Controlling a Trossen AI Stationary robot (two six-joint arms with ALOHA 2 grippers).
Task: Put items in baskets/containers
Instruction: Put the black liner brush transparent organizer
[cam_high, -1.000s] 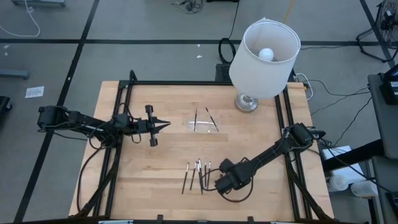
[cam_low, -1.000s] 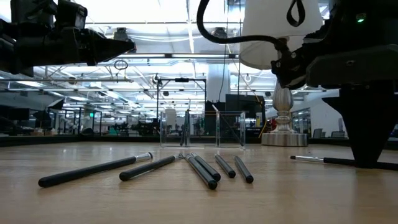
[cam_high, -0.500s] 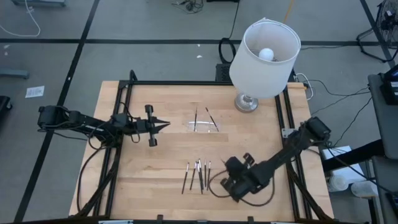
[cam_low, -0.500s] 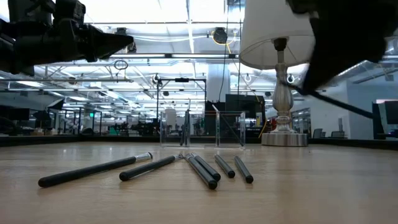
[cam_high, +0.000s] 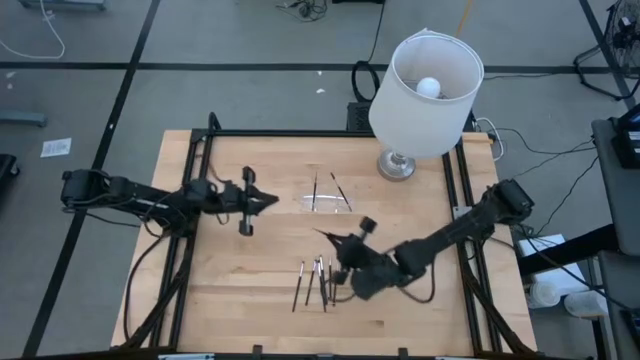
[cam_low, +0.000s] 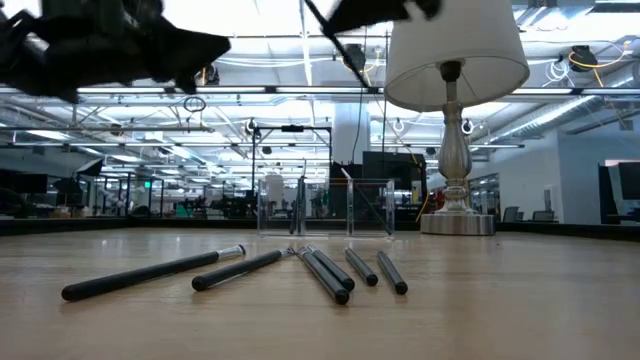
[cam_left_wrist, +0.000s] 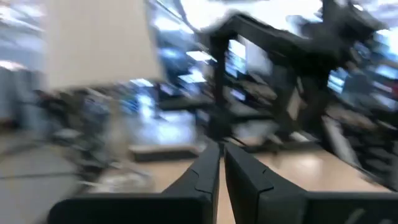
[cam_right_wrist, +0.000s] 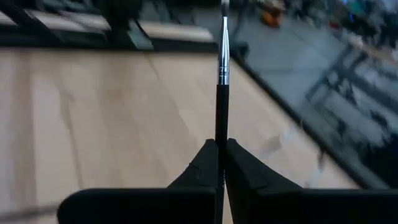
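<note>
High view: right gripper holds one stick tool just short of the clear tray

High view shows the transparent tray (cam_high: 325, 201) lying on the wooden table (cam_high: 230, 280), beside the base of the white lamp (cam_high: 425, 95). Two thin dark tools (cam_high: 337, 188) already lean inside the tray, glinting edges around them.

The right gripper (cam_high: 345, 243) sits between the tray and the loose tools, raised off the table. Its fingers (cam_right_wrist: 239, 165) are pressed together on a dark stick tool (cam_right_wrist: 221, 81) (black shaft, silvery ferrule), which juts straight out past the fingertips; in the high view the stick's tip points left, past the near side of the tray.

Six more stick tools (cam_high: 318, 279) lie in a loose cluster on the table, well on the near side of the tray and just beside the right arm's wrist. In the low view they fan out flat on the wood (cam_low: 330, 272), with the tray (cam_low: 325, 208) standing behind them.

The left gripper (cam_high: 268, 200) hovers beside the tray, on the side away from the lamp, its fingers (cam_left_wrist: 205, 171) closed together on nothing, tips pointing toward the tray.
</note>
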